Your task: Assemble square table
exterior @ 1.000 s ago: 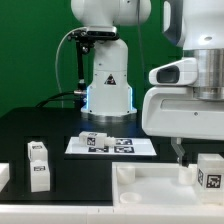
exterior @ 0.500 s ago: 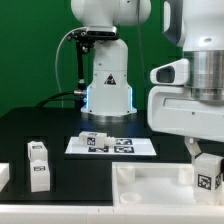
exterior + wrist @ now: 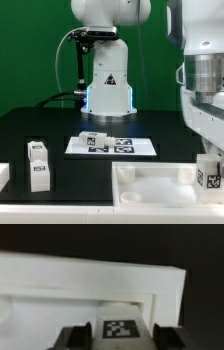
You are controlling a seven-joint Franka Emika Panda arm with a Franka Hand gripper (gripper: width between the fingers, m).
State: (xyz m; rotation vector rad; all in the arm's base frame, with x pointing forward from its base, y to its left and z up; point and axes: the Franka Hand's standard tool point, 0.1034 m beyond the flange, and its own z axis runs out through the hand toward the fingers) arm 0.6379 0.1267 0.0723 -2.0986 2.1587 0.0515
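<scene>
The square table's white top [image 3: 150, 184], tray-like with a raised rim, lies at the front of the black table; in the wrist view the top [image 3: 90, 280] fills most of the picture. A white leg [image 3: 211, 172] with a black-and-white tag stands at the top's corner on the exterior view's right. My gripper [image 3: 209, 157] comes down on it from above. In the wrist view the leg [image 3: 122, 328] sits between the two dark fingers [image 3: 72, 337], which press its sides: my gripper [image 3: 118, 338] is shut on it.
Two more white legs [image 3: 38, 165] lie at the exterior view's left, with a small white part [image 3: 4, 176] at the edge. Another leg [image 3: 95, 139] lies on the marker board [image 3: 125, 147]. The robot's base [image 3: 108, 80] stands behind.
The jaws have closed from wide open onto the leg's sides. The arm's bulk has shifted toward the exterior view's right, while the leg has barely moved.
</scene>
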